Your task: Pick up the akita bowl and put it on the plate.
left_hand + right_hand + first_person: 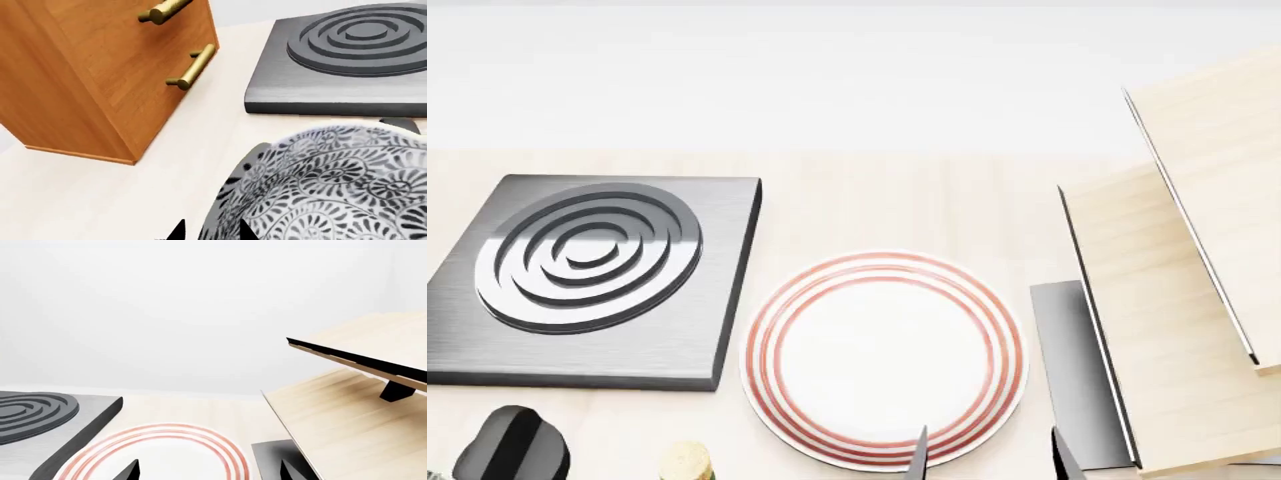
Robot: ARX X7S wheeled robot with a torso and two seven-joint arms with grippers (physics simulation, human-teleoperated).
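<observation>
Grey-patterned akita bowl (333, 185) sat at your left jaws, grip unclear; right jaws spread over the plate (884, 360).

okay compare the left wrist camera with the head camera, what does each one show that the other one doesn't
Only the left wrist view shows the akita bowl, close to the camera, and an orange-brown wooden cabinet with brass handles.

Only the head view shows the plate, bare, with pale wooden panels to its right.

Both show the dark stove burner with raised rings on the light tabletop.
</observation>
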